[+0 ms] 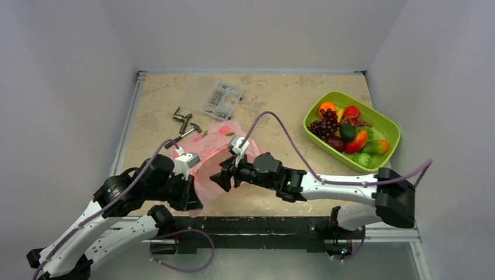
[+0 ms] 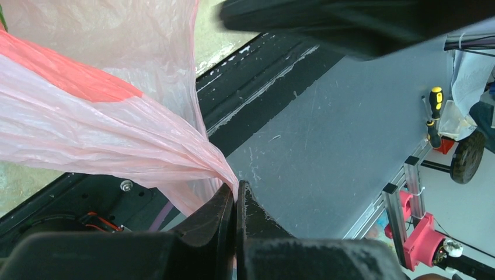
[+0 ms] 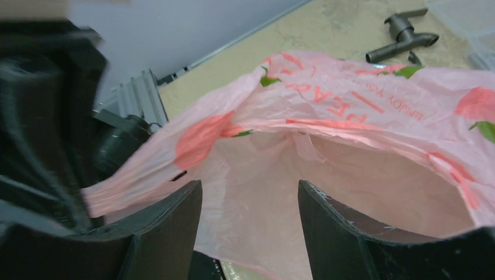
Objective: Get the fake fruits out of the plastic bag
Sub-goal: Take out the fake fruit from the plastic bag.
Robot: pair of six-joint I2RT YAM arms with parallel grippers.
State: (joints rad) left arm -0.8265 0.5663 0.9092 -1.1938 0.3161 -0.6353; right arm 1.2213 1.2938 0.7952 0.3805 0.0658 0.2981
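While our left arm reaches up from its base with the elbow bent, the left gripper (image 2: 236,195) is clamped tight on a gathered pinch of the plastic bag (image 1: 219,143). Its two fingers are pressed together with the film squeezed between them. From that pinch the pink film fans out ahead of the fingertips, taut and creased, above the dark near edge of the table.

Just beyond the bag, on its far side from both grippers, we see a grey metal tap fitting (image 1: 184,119) and farther back a clear compartment box (image 1: 223,100).

Our right arm lies stretched leftward across the front of the table, forearm nearly level. The right gripper (image 3: 250,192) points into the bag's open mouth, its jaws standing apart with nothing clamped. The printed upper layer arches over the opening ahead of its fingers.

Well behind that gripper, out past the right forearm, the fake fruits (image 1: 344,131) lie heaped in a lime-green tray (image 1: 382,119).
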